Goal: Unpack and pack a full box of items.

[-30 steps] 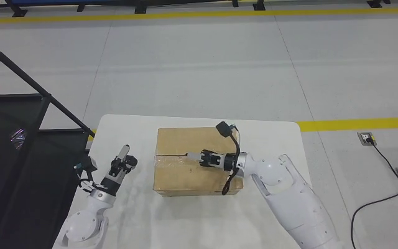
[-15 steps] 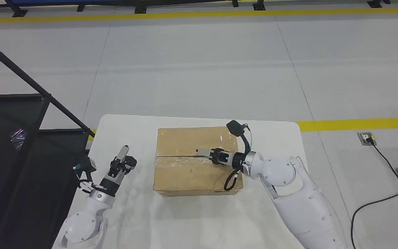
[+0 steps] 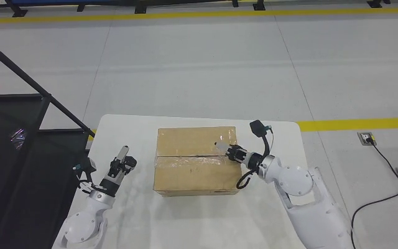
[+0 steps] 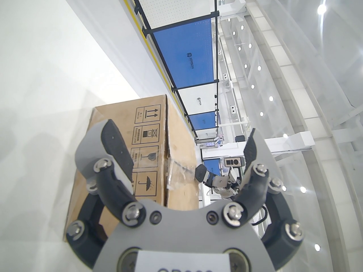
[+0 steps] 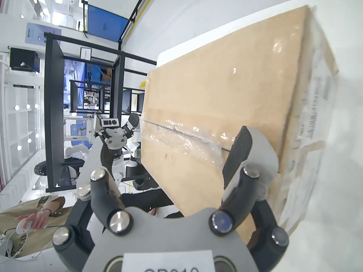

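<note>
One closed cardboard box [image 3: 196, 160], its top flaps sealed along a taped seam [image 3: 186, 155], sits at the middle of the white tabletop [image 3: 124, 131]. The right gripper [image 3: 221, 147] lies over the box's top at its 3 o'clock end, right at the end of the seam, its fingers [image 5: 236, 154] parted fully with nothing between them; whether they touch the cardboard cannot be told. The left gripper [image 3: 126, 157] hangs above the tabletop at the box's 9 o'clock, apart from it, fingers spread wide and empty.
</note>
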